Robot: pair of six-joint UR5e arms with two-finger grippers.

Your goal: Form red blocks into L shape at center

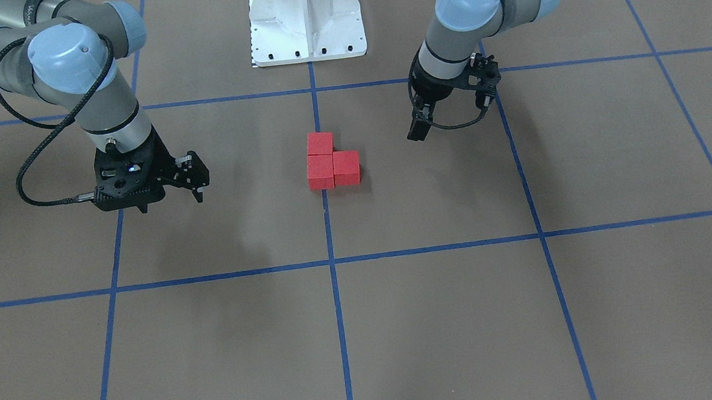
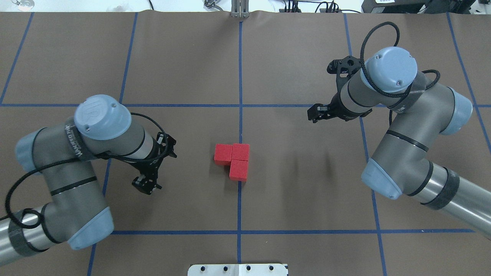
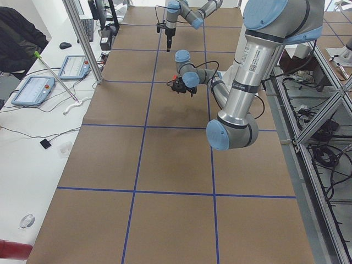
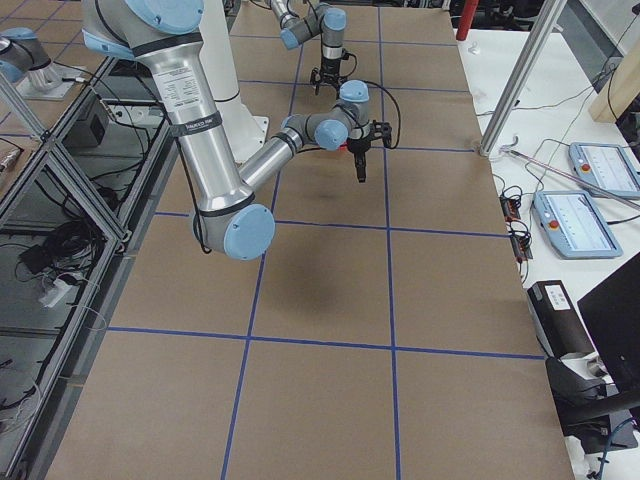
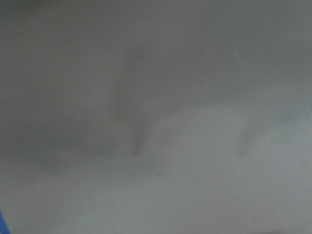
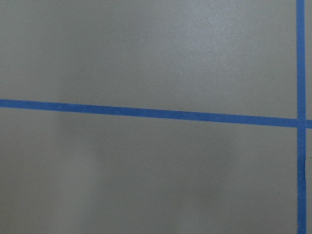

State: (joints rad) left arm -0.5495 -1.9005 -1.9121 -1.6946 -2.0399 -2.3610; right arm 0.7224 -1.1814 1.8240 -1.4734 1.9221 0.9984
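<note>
Three red blocks lie touching in an L at the table's centre, by the blue centre line: one (image 2: 223,153), one (image 2: 241,151) and one (image 2: 238,170). In the front-facing view the L (image 1: 331,161) sits just below the robot base. My left gripper (image 2: 147,188) (image 1: 418,134) hangs left of the blocks, apart from them; its fingers look open and empty. My right gripper (image 2: 311,115) (image 1: 199,194) is off to the right of the blocks, also apart, and looks open and empty. Both wrist views show only bare mat.
The brown mat (image 2: 307,191) carries a grid of blue tape lines (image 2: 240,76). The white robot base (image 1: 306,18) stands at the near edge. Tablets and cables lie on side benches beyond the mat.
</note>
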